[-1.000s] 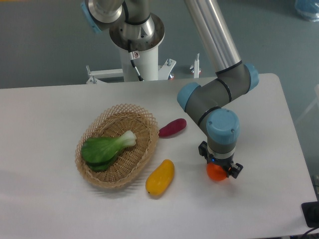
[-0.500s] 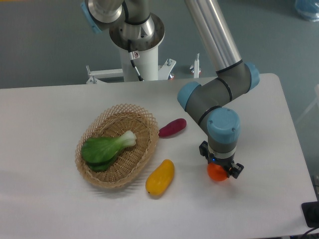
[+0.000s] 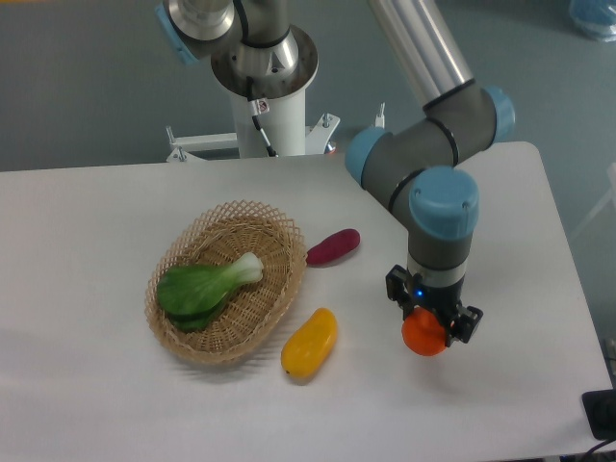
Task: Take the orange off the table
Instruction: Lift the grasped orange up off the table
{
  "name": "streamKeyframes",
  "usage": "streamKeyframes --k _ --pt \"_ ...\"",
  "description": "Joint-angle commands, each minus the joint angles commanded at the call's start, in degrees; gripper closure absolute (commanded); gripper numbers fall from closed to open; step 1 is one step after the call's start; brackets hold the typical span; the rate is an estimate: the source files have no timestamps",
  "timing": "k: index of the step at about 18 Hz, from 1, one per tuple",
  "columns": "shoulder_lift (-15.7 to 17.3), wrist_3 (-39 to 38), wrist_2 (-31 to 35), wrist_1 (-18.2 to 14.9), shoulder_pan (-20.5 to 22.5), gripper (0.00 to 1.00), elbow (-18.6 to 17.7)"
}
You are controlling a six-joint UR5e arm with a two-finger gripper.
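I had the gripper point(image 3: 430, 320) pointing straight down with its fingers closed on the orange point(image 3: 424, 334), one on each side; the fruit bulged out below the fingertips, so the hold sat across its upper half. That vertical approach made sense to me: a round, smooth fruit gives no edge to catch, so a top-down pinch across its widest part was the plain choice. The orange hung at the right side of the table point(image 3: 87, 250), to the right of the yellow fruit point(image 3: 309, 343). The orange was lifted clear of the tabletop. The other items lay well apart from the grasp: a wicker basket point(image 3: 224, 337) at centre-left holding a green leafy vegetable point(image 3: 200, 287), and a purple vegetable point(image 3: 333, 245) just beside the basket's right rim. None stood near enough to foul a straight upward pull. The table was white, matt and flat, with a rounded far-right corner. Behind it stood the arm's pedestal point(image 3: 268, 106) on a grey floor, with a pale blue object point(image 3: 591, 17) partly visible at the top right edge.
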Motion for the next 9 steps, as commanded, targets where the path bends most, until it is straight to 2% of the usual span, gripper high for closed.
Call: streamKeyframes --k 3,4,5,9 --pt "1.49 0.18 0.00 -12.74 -0.88 0.33 6.67" --pt "2.20 0.44 -0.09 -16.00 -0.97 0.33 8.09" --pt "2.90 0.62 -0.17 -18.12 -0.97 0.33 9.06" --pt "6.59 5.62 -0.70 -20.95 -1.93 0.33 9.42"
